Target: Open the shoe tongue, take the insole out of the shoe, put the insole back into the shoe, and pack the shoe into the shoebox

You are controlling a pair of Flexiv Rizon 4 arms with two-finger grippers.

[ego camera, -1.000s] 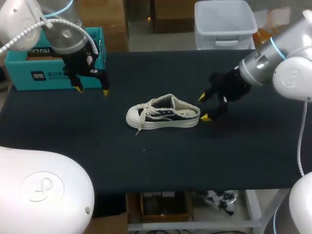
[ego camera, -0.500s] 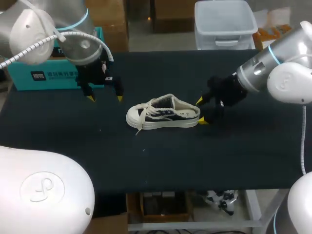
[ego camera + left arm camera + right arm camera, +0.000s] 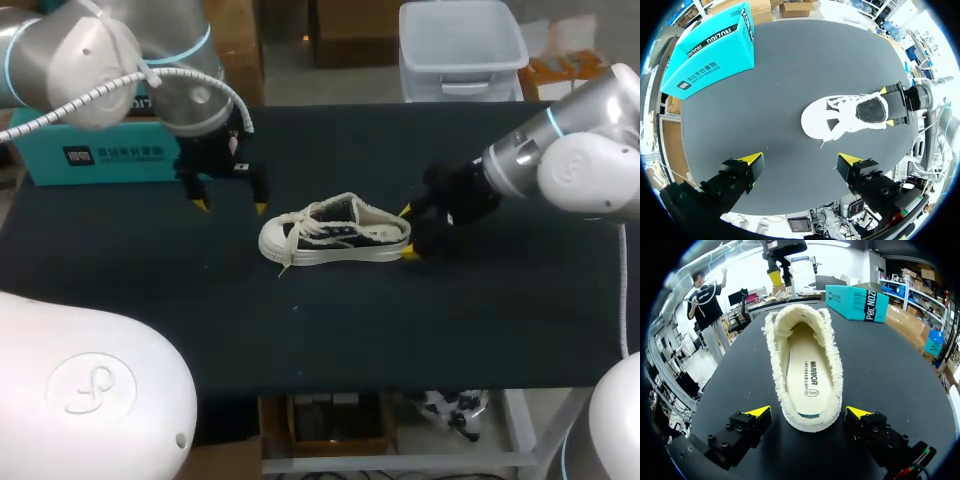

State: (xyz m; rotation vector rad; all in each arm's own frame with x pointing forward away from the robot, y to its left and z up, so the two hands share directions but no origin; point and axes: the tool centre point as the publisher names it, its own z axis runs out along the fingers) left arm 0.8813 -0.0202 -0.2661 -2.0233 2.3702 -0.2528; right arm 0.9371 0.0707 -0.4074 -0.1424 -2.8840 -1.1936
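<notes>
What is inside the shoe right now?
The cream insole lies flat inside the shoe, seen through the open heel end in the right wrist view. Its front part is hidden under the laces.

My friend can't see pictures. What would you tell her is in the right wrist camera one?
A cream-white low sneaker with frayed edges lies on the black table, its heel between the open yellow-tipped fingers of the right gripper. Its pale insole is inside, and a teal cardboard shoebox sits farther back, off to one side of the toe.
</notes>
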